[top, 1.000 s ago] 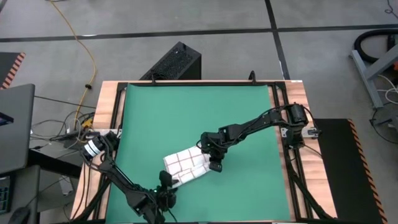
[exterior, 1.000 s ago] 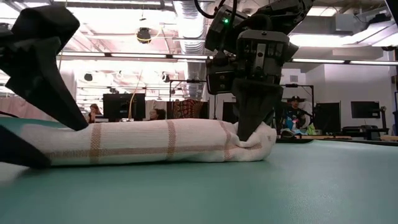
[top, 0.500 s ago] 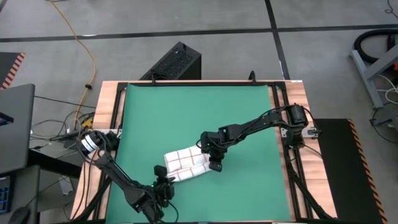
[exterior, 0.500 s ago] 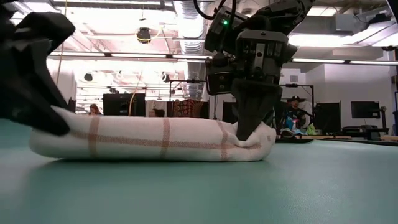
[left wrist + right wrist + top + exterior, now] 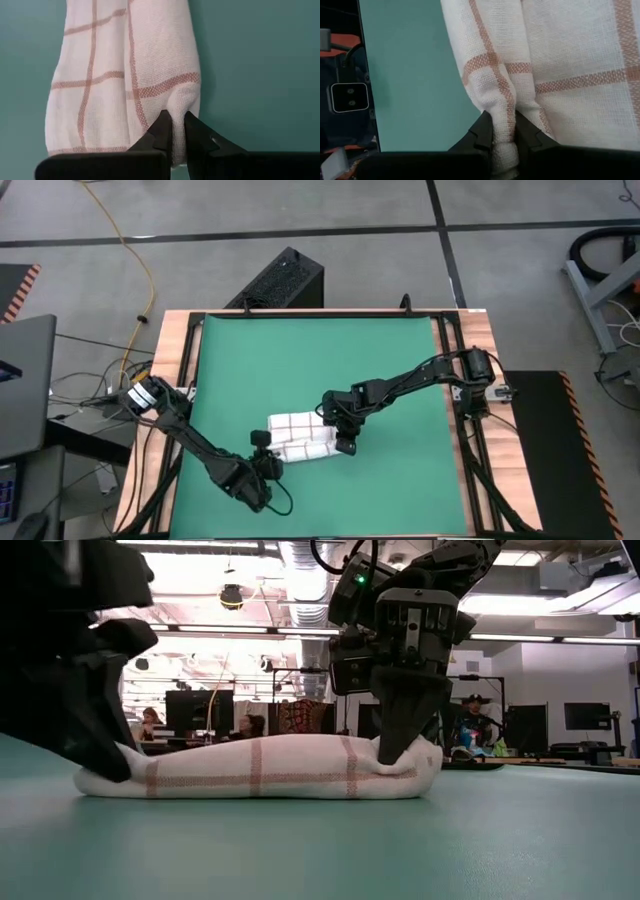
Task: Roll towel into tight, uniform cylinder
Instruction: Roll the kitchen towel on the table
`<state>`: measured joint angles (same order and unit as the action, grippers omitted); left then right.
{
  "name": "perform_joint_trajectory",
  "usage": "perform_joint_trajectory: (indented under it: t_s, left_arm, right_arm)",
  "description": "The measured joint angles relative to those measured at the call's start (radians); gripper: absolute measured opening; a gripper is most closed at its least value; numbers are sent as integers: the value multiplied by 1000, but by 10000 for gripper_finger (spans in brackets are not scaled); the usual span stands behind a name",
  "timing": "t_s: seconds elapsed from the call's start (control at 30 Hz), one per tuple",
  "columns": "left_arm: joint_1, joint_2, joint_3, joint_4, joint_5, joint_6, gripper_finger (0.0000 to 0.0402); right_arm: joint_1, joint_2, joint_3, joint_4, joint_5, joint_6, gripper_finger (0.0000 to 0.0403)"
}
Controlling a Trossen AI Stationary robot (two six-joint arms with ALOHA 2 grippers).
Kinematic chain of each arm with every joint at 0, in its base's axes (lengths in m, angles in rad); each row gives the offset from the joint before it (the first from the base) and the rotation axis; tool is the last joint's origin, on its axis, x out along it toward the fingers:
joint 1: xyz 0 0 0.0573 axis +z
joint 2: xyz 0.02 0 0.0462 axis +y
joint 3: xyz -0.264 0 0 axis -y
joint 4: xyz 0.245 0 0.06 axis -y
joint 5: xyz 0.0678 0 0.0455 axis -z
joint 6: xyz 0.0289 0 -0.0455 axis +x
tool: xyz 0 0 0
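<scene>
Green mat spread over most of the table, wooden borders exposed along the left and right sides of the high view. Wide bare mat across the upper half of that frame and down the right side; narrower strip below the cloth toward the lower edge.

Towel, folded into a flattened, sausage-like roll, lying low and slightly left of centre in the high view, long axis running left to right, well apart from every mat edge. In the low view, same towel resting flat on the mat at mid-frame, grid lines visible, right end puckered upward.

Right gripper reaching in from the right side, pinching a fold of cloth at the towel's right end; in the right wrist view, fingertips pressed in on a ridge of fabric. Left gripper coming up from the lower left, nipping the towel's left end; in the left wrist view, fingertips closed on a small tuck at the roll's corner.

Left gripper in the low view only a dark mass cut off by the left edge. Underside of the roll and inner layers hidden. Room behind the table blurred, with seated people hard to make out.
</scene>
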<state>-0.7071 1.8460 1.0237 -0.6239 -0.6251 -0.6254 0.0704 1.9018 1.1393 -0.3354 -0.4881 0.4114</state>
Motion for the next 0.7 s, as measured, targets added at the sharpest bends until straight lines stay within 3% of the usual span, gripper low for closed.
perform_joint_trajectory:
  t_s: [0.27,0.4,0.57,0.7]
  left_arm:
    - [16,-148,14,-40,-16,93,12]
    - [83,-236,-35,-21,-20,155,12]
    - [197,-278,-175,172,148,228,12]
    - [226,-279,-254,237,195,206,12]
  right_arm:
    - [0,0,0,-8,-8,0,48]
    - [0,0,0,-8,-10,0,48]
    - [0,0,0,-7,-11,1,48]
    - [0,0,0,-7,-11,2,48]
